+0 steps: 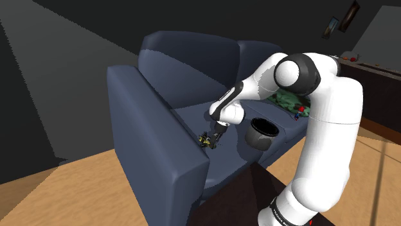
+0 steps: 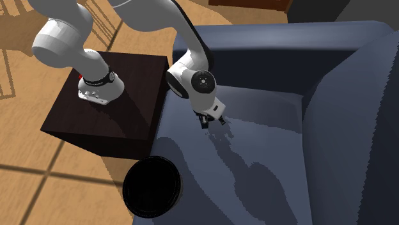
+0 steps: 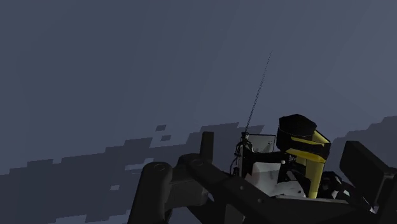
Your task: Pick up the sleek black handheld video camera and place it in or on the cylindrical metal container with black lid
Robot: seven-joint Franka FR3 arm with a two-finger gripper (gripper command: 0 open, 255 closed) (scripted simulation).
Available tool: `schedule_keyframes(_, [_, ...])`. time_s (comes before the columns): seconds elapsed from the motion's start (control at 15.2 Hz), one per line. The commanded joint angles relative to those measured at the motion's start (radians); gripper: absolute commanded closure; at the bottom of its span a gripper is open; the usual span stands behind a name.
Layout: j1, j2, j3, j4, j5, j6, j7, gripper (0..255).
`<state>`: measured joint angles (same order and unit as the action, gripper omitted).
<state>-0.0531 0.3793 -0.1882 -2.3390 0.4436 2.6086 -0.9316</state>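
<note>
1. In the wrist view the jaws stand spread. The video camera (image 3: 299,153) sits in the gap between them, and no clear contact with it shows.
2. This view alone gives the camera's detail: a black body with a yellow panel, pale parts lower down, and a thin rod rising from it away from the jaws. The dark blue sofa (image 3: 127,76) lies beyond.
3. The shoulder view shows the video camera (image 1: 207,139) as a small dark and yellowish thing just under the jaws. It is on the sofa (image 1: 160,64) seat, close against the armrest.
4. There the container (image 1: 262,133), a dark cylinder with a black rim, stands on the same seat. It is apart from the jaws, on the side away from the armrest. A green thing (image 1: 289,101) lies further off still.
5. The second exterior view looks down on the container (image 2: 152,186) as a black disc near the seat's front edge, well apart from the jaws. It also shows the arm (image 2: 64,38) rising from its dark stand (image 2: 121,121) beside the sofa (image 2: 332,96).
</note>
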Motion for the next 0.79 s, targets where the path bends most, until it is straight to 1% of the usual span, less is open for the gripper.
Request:
schedule_keyframes(0.0, [0.000,0.000,0.000,0.000,0.000,0.000,0.000,0])
schedule_keyframes(0.07, [0.000,0.000,0.000,0.000,0.000,0.000,0.000,255])
schedule_keyframes(0.66, [0.000,0.000,0.000,0.000,0.000,0.000,0.000,255])
schedule_keyframes(0.73, [0.004,-0.014,-0.006,-0.003,-0.009,-0.010,0.008,255])
